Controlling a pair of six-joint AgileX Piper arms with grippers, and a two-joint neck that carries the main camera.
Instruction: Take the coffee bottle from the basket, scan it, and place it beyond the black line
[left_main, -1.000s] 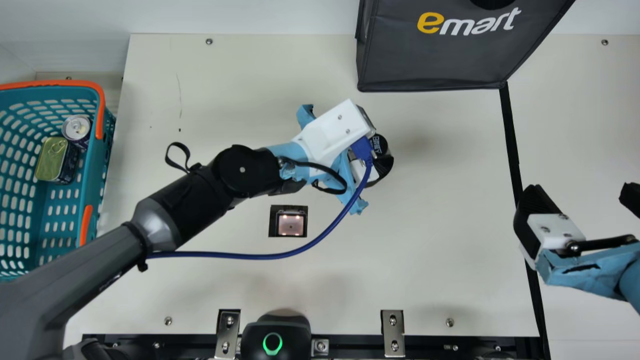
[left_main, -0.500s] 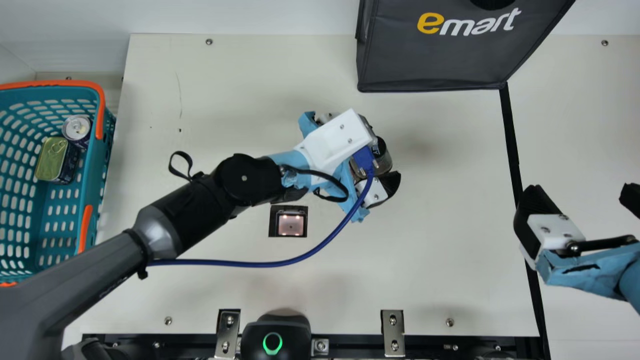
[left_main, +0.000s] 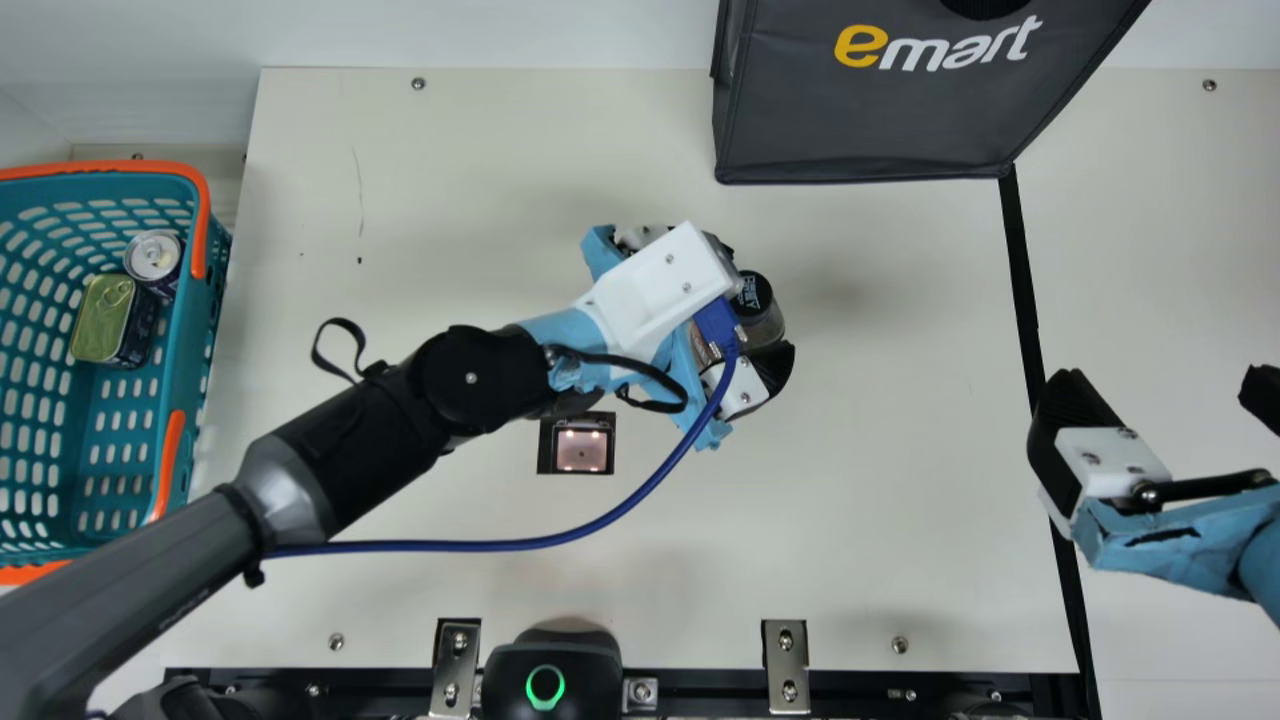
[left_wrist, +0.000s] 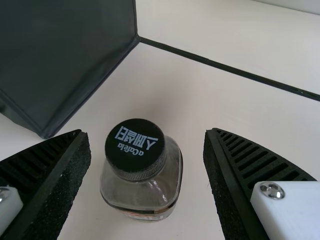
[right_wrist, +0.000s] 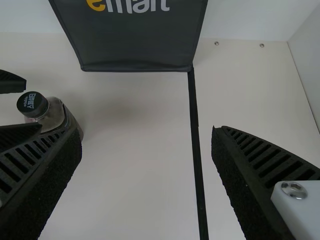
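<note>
"One cream tabletop; what borders it?"

"Left, teal basket; far side, dark bag."

"Next in size?"

"Left hand, mid-tabletop, and right hand, at right, each with fingers spread apart."

"And smallest?"

"Coffee bottle, upright between the left hand's fingers, a gap on each side, left of the black line."

The left hand now stands wider open around the coffee bottle, its arm lower in the main view.
</note>
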